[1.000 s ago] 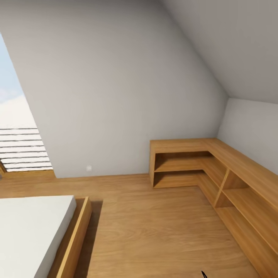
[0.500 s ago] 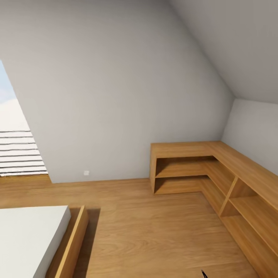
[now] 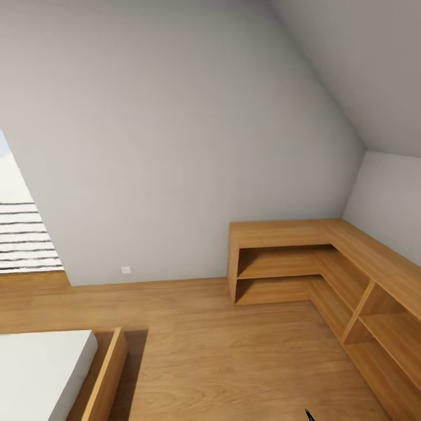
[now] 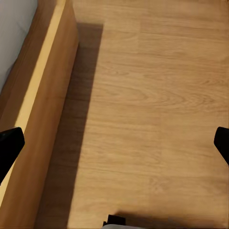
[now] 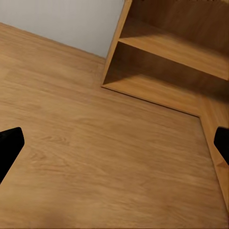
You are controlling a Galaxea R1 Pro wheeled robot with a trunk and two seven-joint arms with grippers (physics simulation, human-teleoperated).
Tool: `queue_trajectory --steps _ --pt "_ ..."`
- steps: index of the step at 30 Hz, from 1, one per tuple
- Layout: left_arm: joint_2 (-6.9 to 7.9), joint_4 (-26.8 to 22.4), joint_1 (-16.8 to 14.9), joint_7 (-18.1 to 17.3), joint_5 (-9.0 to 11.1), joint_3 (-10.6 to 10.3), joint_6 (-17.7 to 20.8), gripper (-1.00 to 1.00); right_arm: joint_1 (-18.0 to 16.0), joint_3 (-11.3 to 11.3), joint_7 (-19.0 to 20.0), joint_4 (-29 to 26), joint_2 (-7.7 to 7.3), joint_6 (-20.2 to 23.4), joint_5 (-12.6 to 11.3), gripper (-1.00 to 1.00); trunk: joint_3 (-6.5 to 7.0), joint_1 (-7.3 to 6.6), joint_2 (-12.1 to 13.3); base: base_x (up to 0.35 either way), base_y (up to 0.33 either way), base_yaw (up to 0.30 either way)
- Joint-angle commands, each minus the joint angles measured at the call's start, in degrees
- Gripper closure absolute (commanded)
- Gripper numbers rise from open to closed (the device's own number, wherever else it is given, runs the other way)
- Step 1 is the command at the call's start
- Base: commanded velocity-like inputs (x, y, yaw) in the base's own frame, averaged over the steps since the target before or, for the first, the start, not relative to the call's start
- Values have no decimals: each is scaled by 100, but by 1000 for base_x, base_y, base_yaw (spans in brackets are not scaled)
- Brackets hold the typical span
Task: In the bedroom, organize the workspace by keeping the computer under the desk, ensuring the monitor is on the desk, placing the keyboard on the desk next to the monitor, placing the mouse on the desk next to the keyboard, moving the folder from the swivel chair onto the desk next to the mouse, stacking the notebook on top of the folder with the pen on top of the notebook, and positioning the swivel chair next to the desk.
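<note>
I am in the bedroom, an attic room with a sloped grey-white ceiling (image 3: 362,70) and a light wood floor (image 3: 222,351). The desk, computer, monitor, keyboard, mouse, folder, notebook, pen and swivel chair are out of view. My left gripper (image 4: 114,143) hangs open over bare floor beside the bed's wooden side, its black fingertips (image 4: 9,145) far apart with nothing between them. My right gripper (image 5: 114,143) is also open and empty, over floor in front of the low shelving, its fingertips (image 5: 8,143) spread wide.
A low wooden L-shaped open shelving unit (image 3: 304,234) fills the right corner. A bed with a white mattress (image 3: 35,368) and wooden frame (image 3: 108,368) stands at the lower left. A floor-level window with a railing outside is at the left. Open floor lies between bed and shelving.
The whole head view has shifted, so the camera has moved: the bed and window now sit closer to the left and bottom edges, and more wall shows. Nothing in the room has moved.
</note>
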Motion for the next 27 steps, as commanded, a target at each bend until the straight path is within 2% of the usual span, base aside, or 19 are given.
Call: queue_trajectory --steps 1,16,27 --pt "1 1 -4 -59 63 -8 -6 -100 -7 51 3 13 3 -28 -56 -100 -13 7 -12 332 0 0" --pt "1 1 -4 -60 67 -8 8 -100 -7 56 5 13 20 -28 -66 -100 -13 7 -12 332 0 -11" --pt "1 1 -4 -60 67 -8 9 -100 -7 52 4 12 20 -28 -69 -100 -13 7 -12 332 0 -213"
